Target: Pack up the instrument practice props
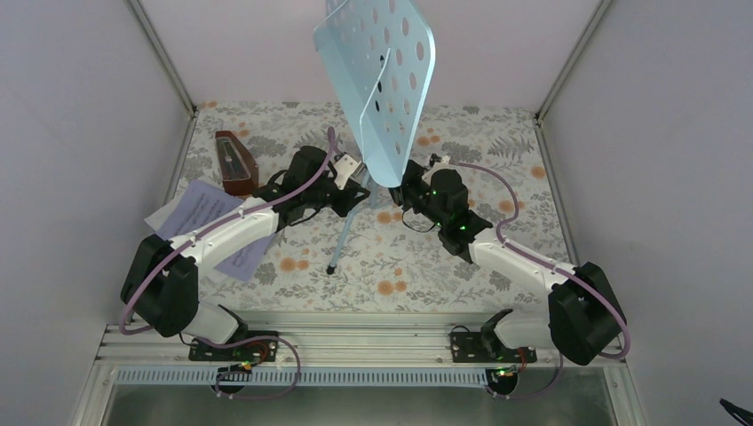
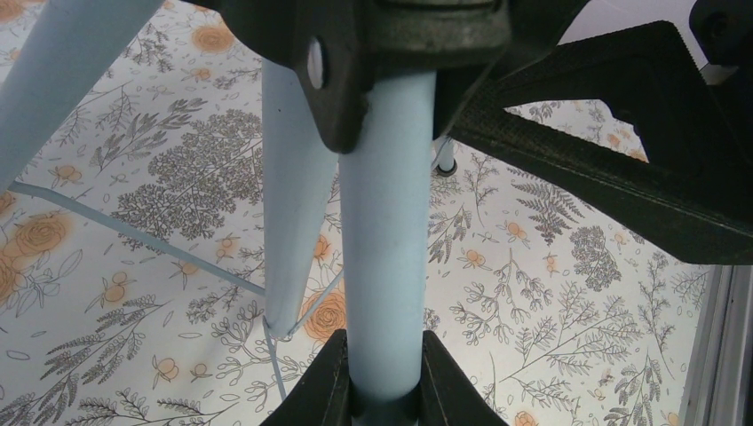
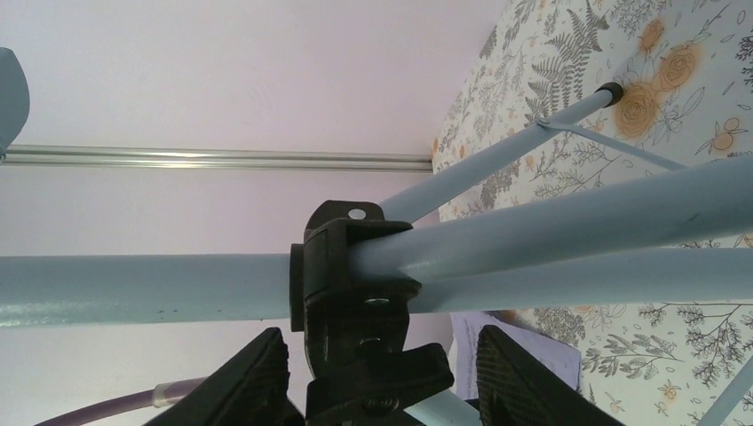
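The pale-blue perforated music stand stands upright mid-table on tripod legs. My left gripper is shut on its pole, fingers tight on both sides. My right gripper is open, its jaws on either side of the black clamp knob of the tripod collar, apart from it. The reddish-brown metronome stands at the back left. Lilac sheet-music pages lie under my left arm; one page also shows in the right wrist view.
White enclosure walls stand on the left, back and right. The floral table cloth covers the floor. A metal rail runs along the near edge by the arm bases.
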